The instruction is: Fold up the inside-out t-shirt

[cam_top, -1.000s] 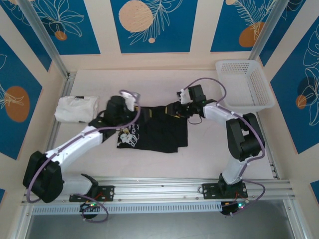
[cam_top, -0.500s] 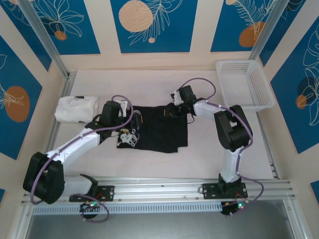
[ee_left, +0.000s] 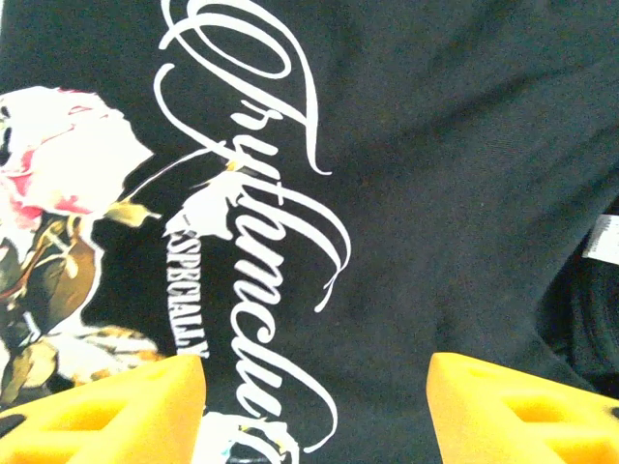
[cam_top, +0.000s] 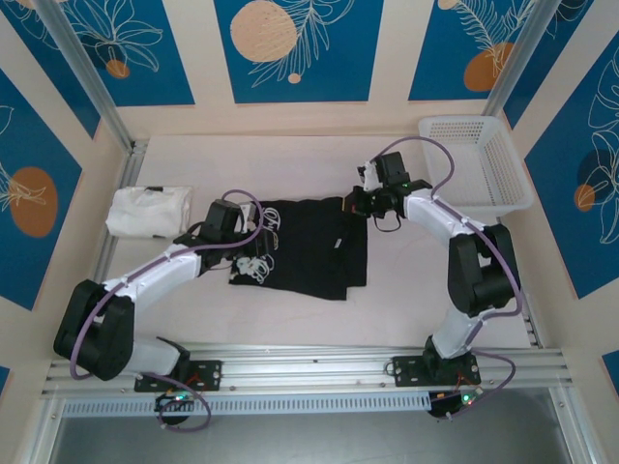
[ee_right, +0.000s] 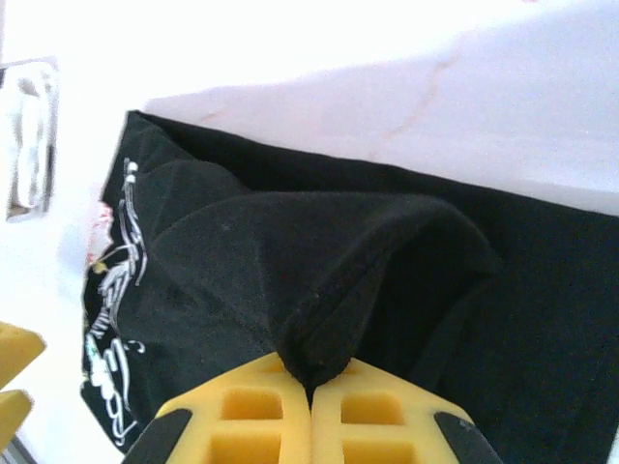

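Pinching a raised hem (ee_right: 324, 333) at the t-shirt's (cam_top: 309, 246) 2 o'clock corner, the right fingers (ee_right: 311, 411) are pressed together on the cloth; the rest lies flat on the surface (cam_top: 290, 164) toward 8 o'clock, where the left fingers (ee_left: 314, 416) hover spread over the print (ee_left: 242, 193), nearer that side.

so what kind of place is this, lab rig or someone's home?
Probably a lab data-collection cell, not a home: an aluminium mounting rail along the near edge, a white tabletop boxed in by blue leaf-print panels, and staged laundry, a black t-shirt and white basket.
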{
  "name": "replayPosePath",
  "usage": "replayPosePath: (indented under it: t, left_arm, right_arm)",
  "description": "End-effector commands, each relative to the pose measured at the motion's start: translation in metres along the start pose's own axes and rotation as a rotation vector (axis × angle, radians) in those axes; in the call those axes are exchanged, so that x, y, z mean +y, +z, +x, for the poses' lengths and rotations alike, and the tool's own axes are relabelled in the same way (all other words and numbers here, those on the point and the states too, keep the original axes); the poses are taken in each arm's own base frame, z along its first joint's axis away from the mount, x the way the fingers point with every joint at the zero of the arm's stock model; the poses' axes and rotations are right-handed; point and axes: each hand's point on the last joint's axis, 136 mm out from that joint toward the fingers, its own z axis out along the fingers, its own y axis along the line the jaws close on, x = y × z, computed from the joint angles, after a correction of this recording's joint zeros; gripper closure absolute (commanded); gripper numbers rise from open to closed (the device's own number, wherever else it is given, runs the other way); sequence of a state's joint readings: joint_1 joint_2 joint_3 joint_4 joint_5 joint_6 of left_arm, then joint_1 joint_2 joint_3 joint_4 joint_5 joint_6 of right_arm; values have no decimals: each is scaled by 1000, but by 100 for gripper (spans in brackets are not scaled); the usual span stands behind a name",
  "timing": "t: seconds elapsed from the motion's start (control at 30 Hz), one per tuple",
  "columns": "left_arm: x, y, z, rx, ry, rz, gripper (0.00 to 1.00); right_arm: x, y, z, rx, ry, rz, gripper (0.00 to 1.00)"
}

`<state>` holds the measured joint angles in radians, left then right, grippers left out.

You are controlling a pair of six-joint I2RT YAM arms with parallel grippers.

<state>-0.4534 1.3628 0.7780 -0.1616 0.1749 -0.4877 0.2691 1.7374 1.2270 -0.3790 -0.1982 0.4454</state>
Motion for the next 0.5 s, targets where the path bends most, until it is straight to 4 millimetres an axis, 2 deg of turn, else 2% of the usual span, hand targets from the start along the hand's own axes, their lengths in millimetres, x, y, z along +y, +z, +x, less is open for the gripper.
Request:
replayPosePath:
  t: [0.0,0.13,0.2,0.3,0.47]
  left_arm:
    - [0,-4,-7,-7,23,-7,38]
    - [2,0,-4,5,25,-11,38]
    - [3,1,-3,10,27,-15,38]
    - [7,3,-1,23,31,-36,38]
    - [11,4,-4,17,36,-62,37]
  right_arm:
    - [-33,18,6,91,112,30,99]
    - [-66,45,0,146,178,59,89]
    - [-79,50,-4,159,192,86,84]
    - [-92,38,-8,144,203,112,76]
    - [-87,-2,0,82,185,110,68]
